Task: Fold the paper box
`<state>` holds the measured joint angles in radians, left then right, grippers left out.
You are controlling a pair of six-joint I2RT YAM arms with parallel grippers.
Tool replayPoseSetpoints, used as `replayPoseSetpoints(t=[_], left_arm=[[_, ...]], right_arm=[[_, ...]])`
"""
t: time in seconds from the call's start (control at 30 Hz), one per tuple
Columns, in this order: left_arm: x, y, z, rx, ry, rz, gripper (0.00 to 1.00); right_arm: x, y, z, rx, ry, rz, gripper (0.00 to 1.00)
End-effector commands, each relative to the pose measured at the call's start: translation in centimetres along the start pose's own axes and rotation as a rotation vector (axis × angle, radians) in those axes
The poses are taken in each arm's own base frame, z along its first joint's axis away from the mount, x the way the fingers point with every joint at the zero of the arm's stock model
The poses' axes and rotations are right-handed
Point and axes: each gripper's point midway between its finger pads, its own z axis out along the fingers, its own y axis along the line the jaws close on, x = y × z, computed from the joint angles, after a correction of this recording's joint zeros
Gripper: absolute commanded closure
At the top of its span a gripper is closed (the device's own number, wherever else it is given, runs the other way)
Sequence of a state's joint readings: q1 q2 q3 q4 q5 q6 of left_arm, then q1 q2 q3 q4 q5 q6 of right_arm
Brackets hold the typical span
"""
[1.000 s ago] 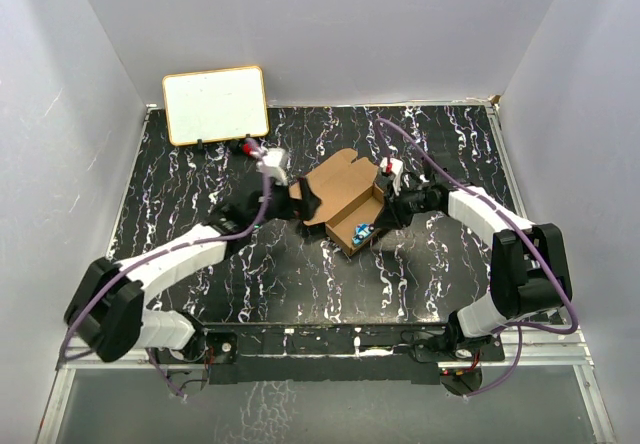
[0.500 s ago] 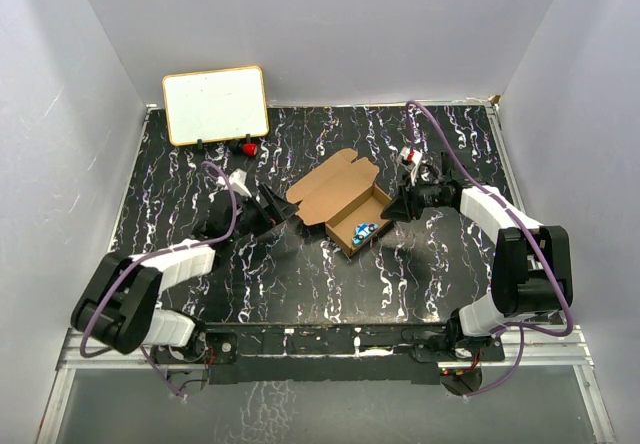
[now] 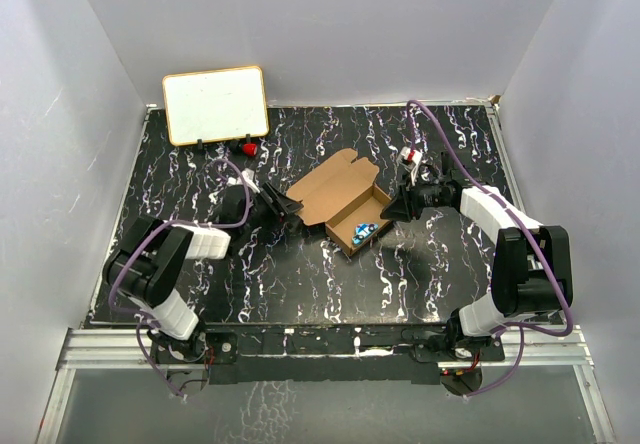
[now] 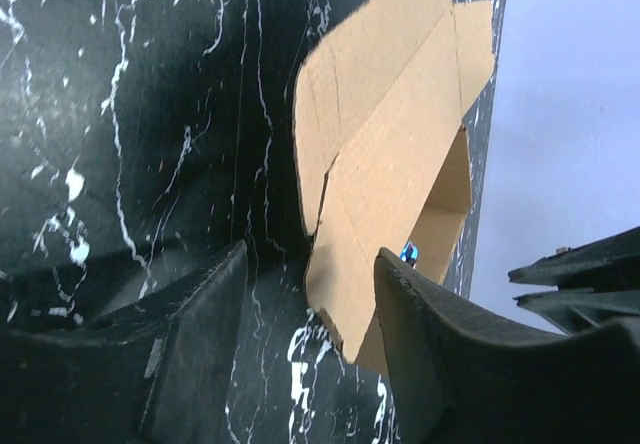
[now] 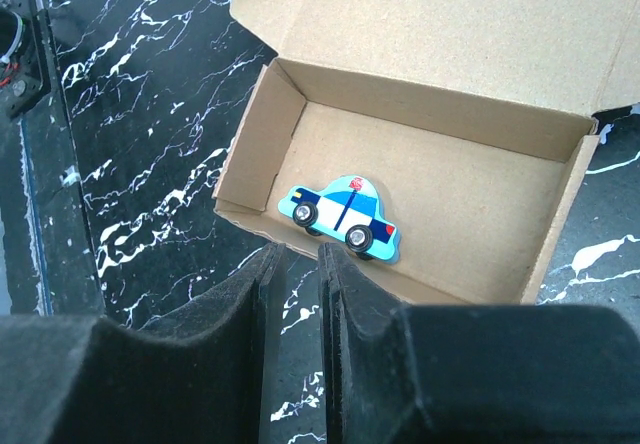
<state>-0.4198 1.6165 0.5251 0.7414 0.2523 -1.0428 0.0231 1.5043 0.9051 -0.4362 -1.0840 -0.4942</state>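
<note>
Black marbled desk point(image 3: 300, 284) carries the box point(image 3: 340, 199) at its middle, where it lay a second ago: tray formed, walls up, lid thrown back toward the far left and not yet shut. What has changed is me. A second ago both my arms were in at the box ends. Now the left arm has folded back toward its base, and my left pincer point(image 3: 285, 207) sits just off the lid's left edge. It touches nothing, and its jaws are apart but drawing in from their widest. My right pincer point(image 3: 398, 207) backed off the right end half a second ago and has held there since. It is all but closed, only a slit between the fingers, and grips nothing. I take this to mean the tray is done and I am regrouping for the lid, which has yet to swing over and close.

From above I get the layout and little more. My left wrist view adds the lid's creased cardboard seen on its broad face, just past my fingertips, with its near corner and bare desk in the gap between them. My right wrist view looks straight down into the tray, where a blue car point(image 5: 340, 214) lies flat by the near wall; from above it is a mere blue speck. Closing the lid would shut that car inside.
</note>
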Motion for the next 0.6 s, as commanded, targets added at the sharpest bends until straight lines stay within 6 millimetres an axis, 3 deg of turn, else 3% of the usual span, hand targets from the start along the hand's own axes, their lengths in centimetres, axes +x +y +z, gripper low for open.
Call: replayPoseSetpoints(t=[0.0, 0.3, 0.57], left_arm=[[-1.70, -3.05, 1.11, 0.100, -0.030, 0.001, 0.51], [-1.48, -3.35, 1.66, 0.122, -0.010, -0.005, 0.78], [-1.54, -4.02, 1.89, 0.140, 0.006, 0.015, 0.81]], right_arm=[[-2.05, 0.32, -0.38, -0.024, -0.066, -0.091, 0.74], [-2.36, 0.30, -0.67, -0.019, -0.075, -0.097, 0.74], [-2.76, 0.43, -0.89, -0.017, -0.084, -0.104, 0.74]])
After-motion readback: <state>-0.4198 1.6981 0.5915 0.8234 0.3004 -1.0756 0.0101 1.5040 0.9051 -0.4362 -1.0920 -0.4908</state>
